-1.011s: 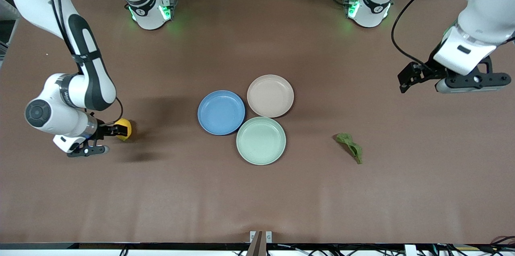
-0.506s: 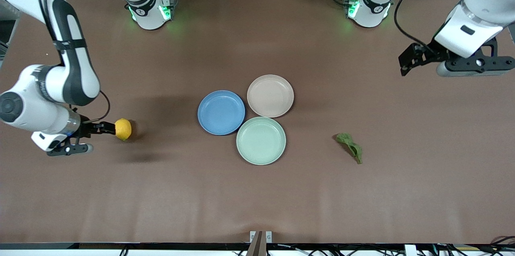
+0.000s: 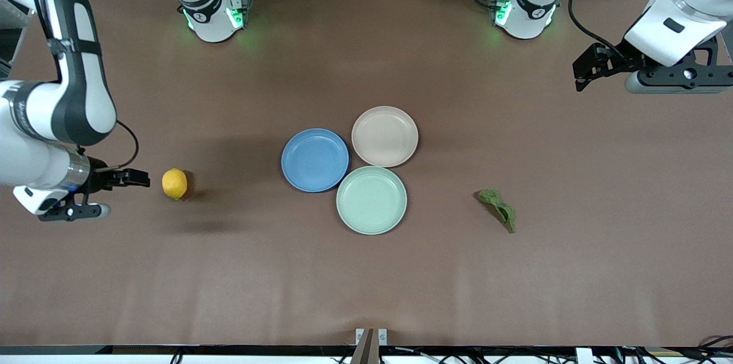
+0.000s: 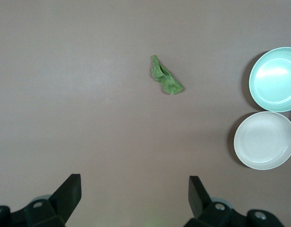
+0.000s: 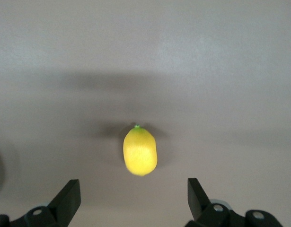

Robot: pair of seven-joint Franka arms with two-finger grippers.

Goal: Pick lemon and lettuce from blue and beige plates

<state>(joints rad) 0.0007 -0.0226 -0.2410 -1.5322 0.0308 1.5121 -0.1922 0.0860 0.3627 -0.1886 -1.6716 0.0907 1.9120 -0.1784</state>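
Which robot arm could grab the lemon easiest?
The right arm, probably. Its open right gripper is raised well above the table, near the lemon, while the left gripper is up at the table's other end, past the lettuce.

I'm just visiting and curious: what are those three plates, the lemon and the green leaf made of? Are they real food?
The blue plate, beige plate and mint-green plate look like matte moulded plastic, with even colour and soft highlights. The lemon has a very smooth, uniform rind, so it is probably a plastic replica. The lettuce is thin and crinkled; whether it is real or imitation is not visible.
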